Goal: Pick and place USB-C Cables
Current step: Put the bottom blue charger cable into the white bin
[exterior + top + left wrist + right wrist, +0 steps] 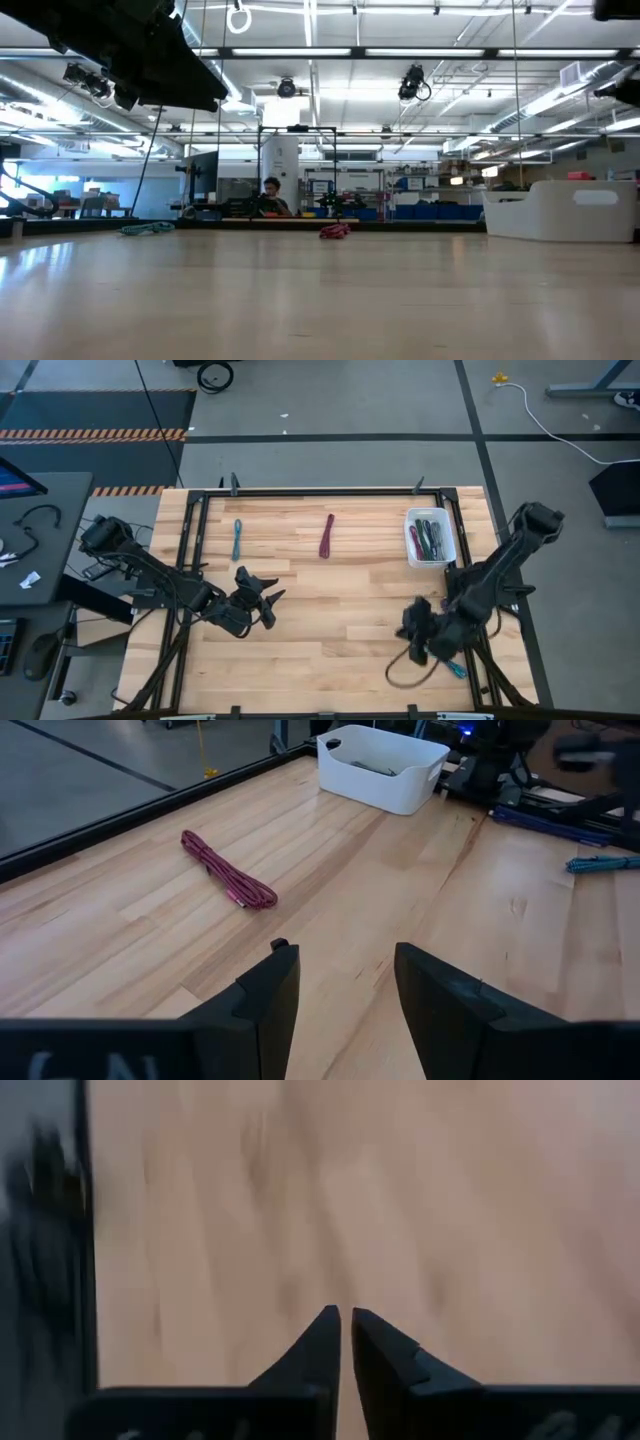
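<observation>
the left gripper hangs over the middle-left of the wooden table, and its two dark fingers stand apart with nothing between them. the right gripper is low near the front right of the table, and in its own wrist view its fingers are almost pressed together with nothing in them — only bare wood shows past them.

a maroon cable lies flat on the wood near the back, in the middle. in the left wrist view the same maroon cable lies ahead of the open fingers, well apart from them. a teal cable lies to the left of it, also near the back. a small white bin sits at the back right corner, and a few cables in dark and red colours lie inside it. one more teal cable lies by the right arm — close to the table's front right edge.
</observation>
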